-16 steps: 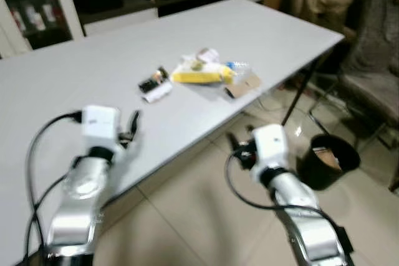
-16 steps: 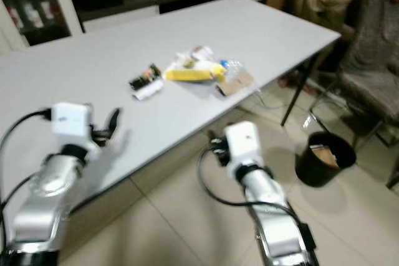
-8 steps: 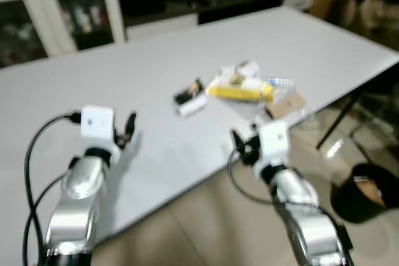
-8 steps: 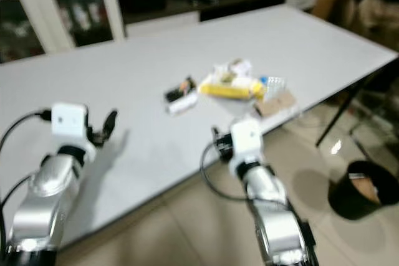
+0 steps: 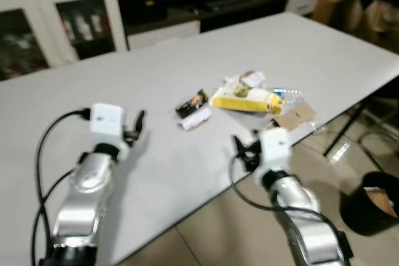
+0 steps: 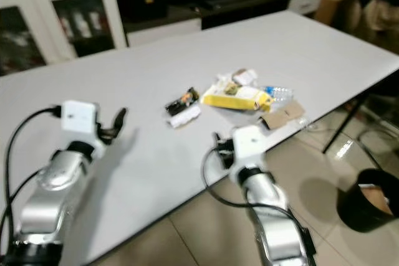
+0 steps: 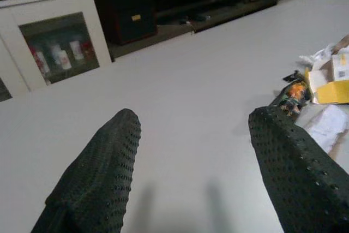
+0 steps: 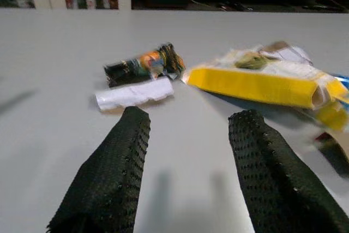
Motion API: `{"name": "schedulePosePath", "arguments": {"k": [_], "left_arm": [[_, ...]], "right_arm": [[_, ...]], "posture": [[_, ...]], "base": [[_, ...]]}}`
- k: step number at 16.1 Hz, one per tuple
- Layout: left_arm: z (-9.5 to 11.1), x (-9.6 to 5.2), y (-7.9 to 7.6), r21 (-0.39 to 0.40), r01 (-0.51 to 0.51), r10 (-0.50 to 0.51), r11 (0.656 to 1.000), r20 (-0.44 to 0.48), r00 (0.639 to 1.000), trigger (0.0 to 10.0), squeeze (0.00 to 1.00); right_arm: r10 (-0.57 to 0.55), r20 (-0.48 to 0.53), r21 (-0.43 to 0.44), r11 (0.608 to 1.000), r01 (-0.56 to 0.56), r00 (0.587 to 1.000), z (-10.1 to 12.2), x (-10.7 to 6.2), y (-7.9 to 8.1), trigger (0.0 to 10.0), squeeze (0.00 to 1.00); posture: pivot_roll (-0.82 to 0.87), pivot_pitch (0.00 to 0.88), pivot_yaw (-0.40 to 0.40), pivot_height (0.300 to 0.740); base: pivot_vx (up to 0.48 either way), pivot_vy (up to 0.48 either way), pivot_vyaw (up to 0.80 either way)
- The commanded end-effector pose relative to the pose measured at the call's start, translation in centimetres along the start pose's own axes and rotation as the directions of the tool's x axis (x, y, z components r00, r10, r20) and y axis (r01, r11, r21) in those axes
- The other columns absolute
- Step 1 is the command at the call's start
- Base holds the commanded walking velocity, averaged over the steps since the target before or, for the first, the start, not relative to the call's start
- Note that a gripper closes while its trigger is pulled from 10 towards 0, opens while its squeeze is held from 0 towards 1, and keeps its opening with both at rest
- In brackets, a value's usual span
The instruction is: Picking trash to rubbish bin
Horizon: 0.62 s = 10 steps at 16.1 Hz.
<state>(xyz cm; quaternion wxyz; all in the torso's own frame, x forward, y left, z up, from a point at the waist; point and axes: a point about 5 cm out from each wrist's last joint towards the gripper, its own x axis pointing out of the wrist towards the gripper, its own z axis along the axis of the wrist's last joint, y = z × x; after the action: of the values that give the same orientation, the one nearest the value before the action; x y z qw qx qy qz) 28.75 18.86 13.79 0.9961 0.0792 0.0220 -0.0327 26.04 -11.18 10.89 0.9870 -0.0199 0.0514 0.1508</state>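
Right gripper (image 8: 185, 135) jaws spread, near white wrapper (image 8: 133, 93) on surface (image 5: 187, 79). Left gripper (image 7: 191, 151) jaws spread. Advice: descend flat, pinch wrapper only; bin (image 5: 374, 200) well apart.

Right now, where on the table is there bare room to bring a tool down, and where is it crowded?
Bare table stretches between the left tool and the dark wrapper. The far half toward the cabinet is bare too. Crowded: the trash cluster around the yellow packet, cardboard scrap and plastic bottle by the near edge.
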Motion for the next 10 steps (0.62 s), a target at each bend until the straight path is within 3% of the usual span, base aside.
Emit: {"name": "schedulePosePath", "arguments": {"k": [1,8,10], "left_arm": [[0.66,0.57,-0.82,0.003,0.036,-0.036,0.999,0.024,0.999,10.0,0.03],[0.84,1.29,-0.39,0.008,0.031,-0.032,0.999,0.031,0.999,10.0,0.0],[0.72,1.21,-0.31,0.009,0.033,-0.034,0.999,0.028,0.999,10.0,0.0]], "right_arm": [[-0.037,0.009,-0.012,0.999,0.037,0.999,0.25,-0.16,-1.27,10.0,0.0],[-0.028,0.02,-0.025,0.999,0.028,0.999,0.51,-0.38,-0.98,10.0,0.0],[-0.022,0.007,-0.021,1.0,0.022,1.0,0.39,-0.5,-0.82,10.0,0.0]], "posture": [[-0.05,0.0,0.003,0.74],[-0.05,0.0,0.004,0.74],[-0.05,0.0,0.011,0.74]], "base": [[0.371,0.0,-0.43],[0.374,0.0,0.0],[0.373,0.0,-0.65]]}}
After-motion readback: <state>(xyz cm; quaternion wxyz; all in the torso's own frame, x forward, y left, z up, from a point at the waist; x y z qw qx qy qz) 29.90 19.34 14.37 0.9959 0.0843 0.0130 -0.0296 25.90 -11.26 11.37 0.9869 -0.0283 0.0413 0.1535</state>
